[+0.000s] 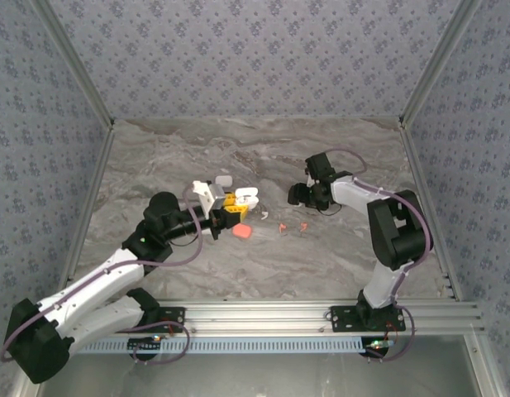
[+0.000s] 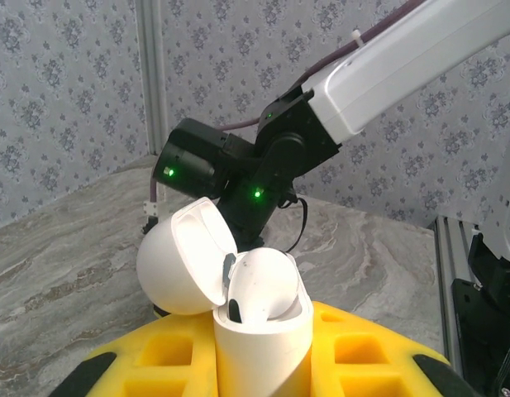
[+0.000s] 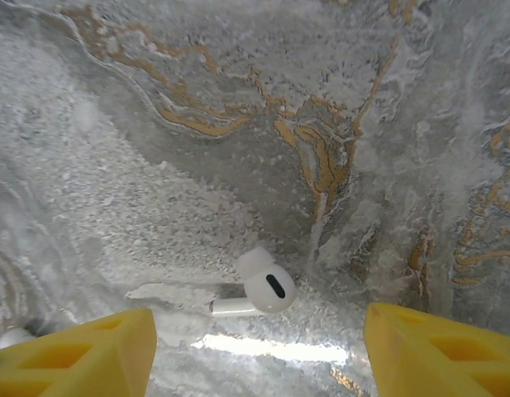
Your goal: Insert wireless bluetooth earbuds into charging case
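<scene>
My left gripper (image 2: 263,368) is shut on a white charging case (image 2: 263,343), which stands upright between its yellow fingers (image 2: 362,351). The case lid (image 2: 184,260) hangs open to the left, and one white earbud (image 2: 267,285) sits in the case. From above, this gripper (image 1: 231,207) and the case (image 1: 247,198) are at the table's middle. My right gripper (image 3: 259,356) hangs open just over the marble table, its yellow fingertips (image 3: 73,356) wide apart. A white earbud (image 3: 259,288) lies loose on the table between them, touching neither. In the top view the right gripper (image 1: 301,195) is right of the case.
A coral case (image 1: 243,233) lies just in front of my left gripper. Two small coral earbuds (image 1: 282,229) lie on the table to its right. A second white case (image 1: 223,179) sits behind the left gripper. Patterned walls enclose the table; a metal rail (image 1: 321,310) runs along the near edge.
</scene>
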You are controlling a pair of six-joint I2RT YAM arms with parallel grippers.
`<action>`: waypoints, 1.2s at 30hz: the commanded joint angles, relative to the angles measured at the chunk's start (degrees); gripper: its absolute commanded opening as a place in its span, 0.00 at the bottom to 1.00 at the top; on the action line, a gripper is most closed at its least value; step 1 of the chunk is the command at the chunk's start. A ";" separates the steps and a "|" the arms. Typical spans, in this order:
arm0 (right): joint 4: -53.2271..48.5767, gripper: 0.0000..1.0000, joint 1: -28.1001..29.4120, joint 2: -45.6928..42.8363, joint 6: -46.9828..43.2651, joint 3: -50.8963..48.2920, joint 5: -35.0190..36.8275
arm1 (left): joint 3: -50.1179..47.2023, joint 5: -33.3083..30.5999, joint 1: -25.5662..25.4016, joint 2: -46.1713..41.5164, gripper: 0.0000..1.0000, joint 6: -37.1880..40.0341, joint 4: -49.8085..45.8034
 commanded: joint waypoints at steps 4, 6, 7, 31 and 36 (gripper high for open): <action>0.47 0.64 1.51 3.11 0.57 3.54 1.74 | -0.10 -0.80 -0.35 -1.36 0.00 1.15 0.37; -0.06 0.62 2.05 3.98 0.04 4.47 2.45 | -0.09 -0.78 -0.36 -1.26 0.00 1.21 0.34; -0.56 0.62 2.21 4.43 -0.05 4.93 2.86 | -0.09 -0.85 -0.29 -1.25 0.00 1.12 0.39; -2.40 0.56 6.64 9.65 -7.14 12.47 3.79 | -0.18 -1.16 -0.34 -1.69 0.00 1.76 -0.34; -4.60 0.56 7.67 9.82 -7.92 13.15 5.44 | -0.18 -1.22 -0.34 -1.63 0.00 1.74 -0.19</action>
